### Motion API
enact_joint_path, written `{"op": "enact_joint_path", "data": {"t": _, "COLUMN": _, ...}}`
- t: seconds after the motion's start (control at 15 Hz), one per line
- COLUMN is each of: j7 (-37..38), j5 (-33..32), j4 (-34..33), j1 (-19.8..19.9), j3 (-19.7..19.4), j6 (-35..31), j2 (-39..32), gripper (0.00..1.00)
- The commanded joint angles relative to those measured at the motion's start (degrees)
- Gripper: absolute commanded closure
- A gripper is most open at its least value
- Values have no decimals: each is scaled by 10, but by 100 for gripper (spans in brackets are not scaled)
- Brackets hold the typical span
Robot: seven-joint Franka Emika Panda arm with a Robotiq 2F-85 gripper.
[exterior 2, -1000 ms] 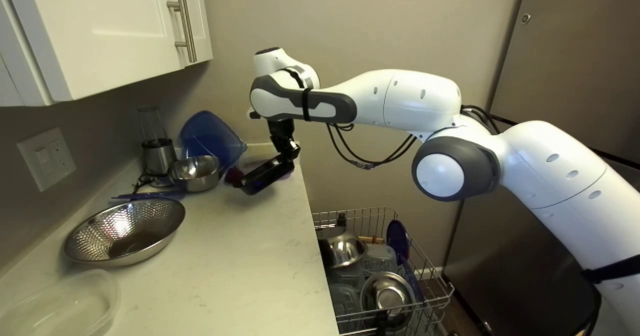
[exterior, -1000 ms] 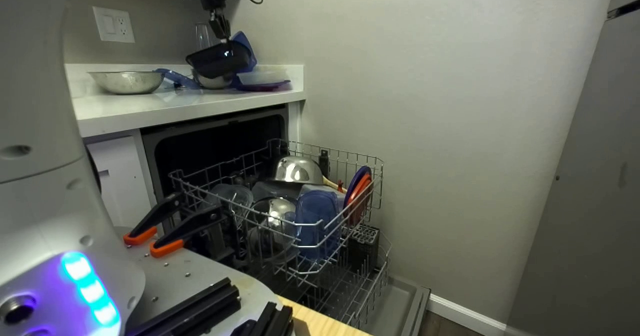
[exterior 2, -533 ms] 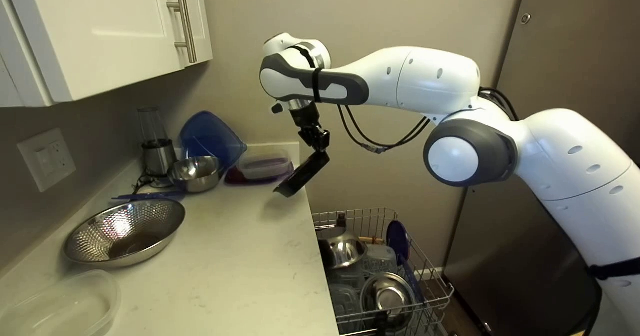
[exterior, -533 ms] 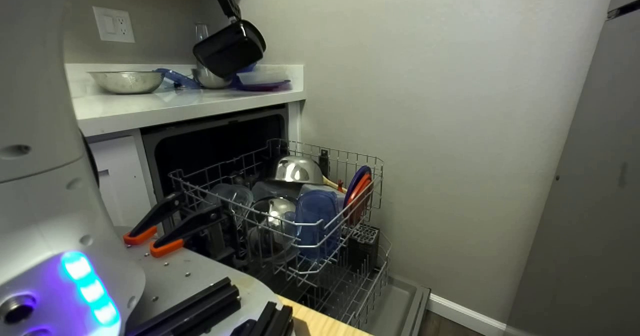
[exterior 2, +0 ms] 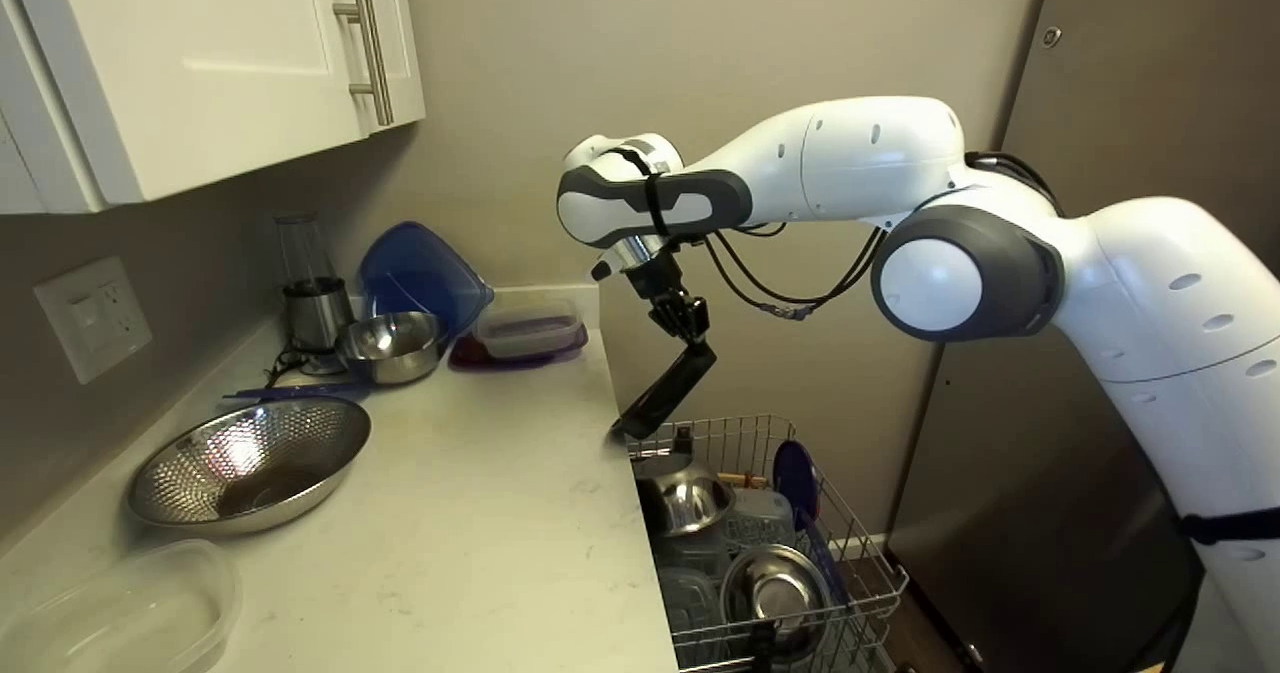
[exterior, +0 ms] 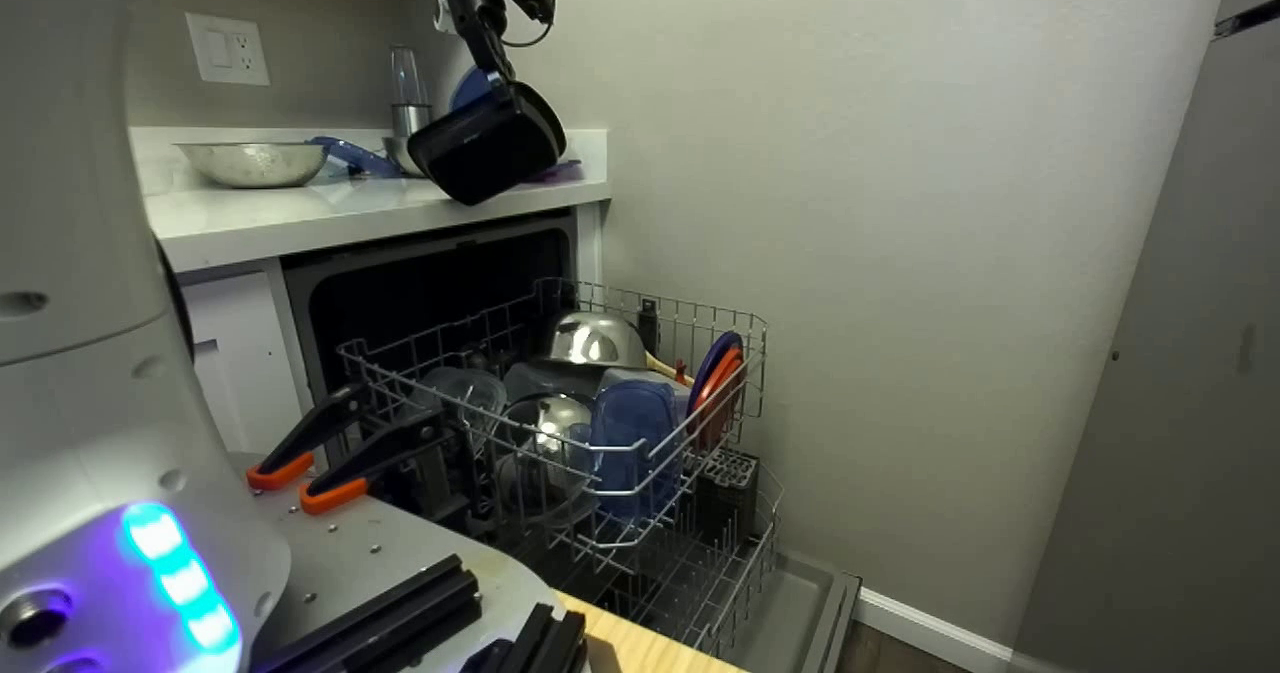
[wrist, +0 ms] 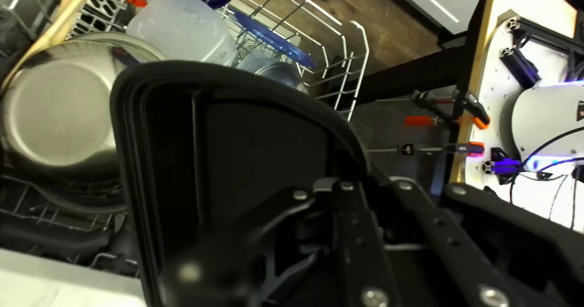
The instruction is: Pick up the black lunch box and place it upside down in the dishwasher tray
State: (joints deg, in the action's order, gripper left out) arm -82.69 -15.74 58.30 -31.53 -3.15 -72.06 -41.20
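Note:
The black lunch box [exterior: 488, 148] hangs tilted in the air from my gripper [exterior: 505, 75]. In an exterior view the box [exterior 2: 668, 393] slants down to the left, its low end near the counter's edge. In the wrist view its inside [wrist: 264, 138] faces the camera. My gripper [wrist: 367, 184] is shut on the box's rim wall, one finger inside and one outside; the fingertips are dark and partly hidden. The dishwasher tray [exterior: 613, 547] is pulled out below and also shows in an exterior view [exterior 2: 862, 603].
The tray holds an upturned steel bowl [exterior: 597, 340], another steel bowl [exterior 2: 775, 588], a blue dish [exterior: 633, 443], clear tubs and upright lids [exterior: 718, 383]. The white counter [exterior 2: 480, 513] edge lies beside the box. A colander [exterior 2: 250, 463] and a blender [exterior 2: 318, 313] stand on the counter.
My gripper has carried the lunch box up off the counter, then away from the counter's back and somewhat down, to the counter edge beside the tray. The tray and dishes have not moved.

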Motion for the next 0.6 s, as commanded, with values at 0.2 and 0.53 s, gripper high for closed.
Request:
{"op": "enact_joint_path", "data": {"t": 0.2, "j7": -37, "j5": -13, "j4": 214, "j1": 36, "j3": -2, "j6": -20, "j2": 114, "gripper": 99}}
{"op": "enact_joint_path", "data": {"t": 0.53, "j7": -55, "j5": -59, "j4": 336, "j1": 128, "j3": 77, "j6": -43, "j2": 183, "gripper": 99}}
